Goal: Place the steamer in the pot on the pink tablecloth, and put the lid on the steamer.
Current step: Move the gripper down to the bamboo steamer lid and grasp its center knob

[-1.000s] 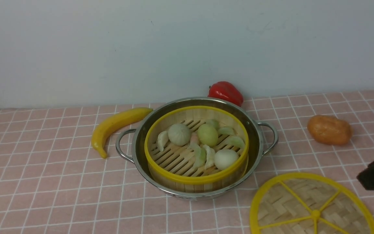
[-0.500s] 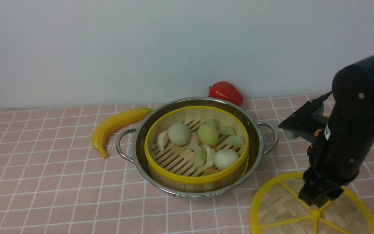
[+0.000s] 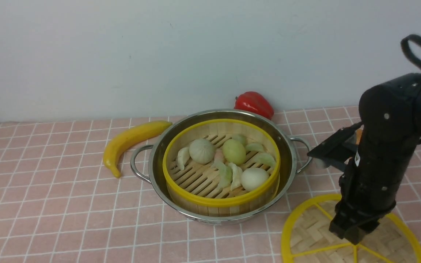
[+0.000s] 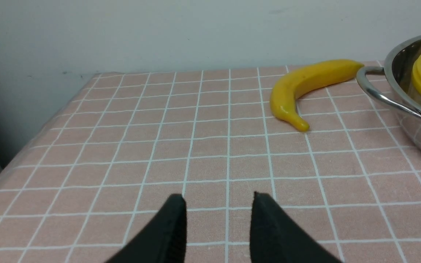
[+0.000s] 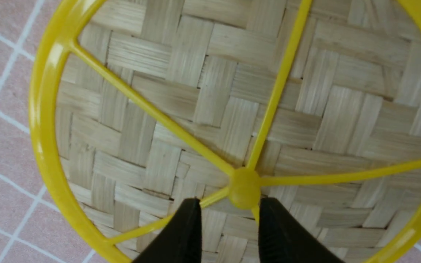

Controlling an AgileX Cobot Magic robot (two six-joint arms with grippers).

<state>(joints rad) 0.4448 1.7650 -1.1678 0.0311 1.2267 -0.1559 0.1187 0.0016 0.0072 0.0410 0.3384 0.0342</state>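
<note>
The steamer (image 3: pixel 220 168), with pale dumplings and buns on its slatted floor, sits inside the steel pot (image 3: pixel 157 157) on the pink tablecloth (image 3: pixel 49 190). The lid (image 3: pixel 305 230) lies flat on the cloth at the front right. My right gripper (image 3: pixel 353 239) points down over the lid's hub. In the right wrist view it (image 5: pixel 228 201) is open, with the hub (image 5: pixel 244 188) just beyond its tips and a thin spoke in the gap. My left gripper (image 4: pixel 218 196) is open over bare cloth, left of the pot (image 4: pixel 397 62), and out of the front view.
A yellow banana (image 3: pixel 130 140) lies left of the pot, next to its handle. A red pepper (image 3: pixel 254 104) sits behind the pot by the wall. The right arm (image 3: pixel 386 146) stands just right of the pot's right handle. The cloth's left edge (image 4: pixel 31 135) drops off.
My right arm came in from the right edge, swung over the lid and lowered its gripper towards the hub. It now covers the orange thing. Pot, steamer and lid have not moved.
</note>
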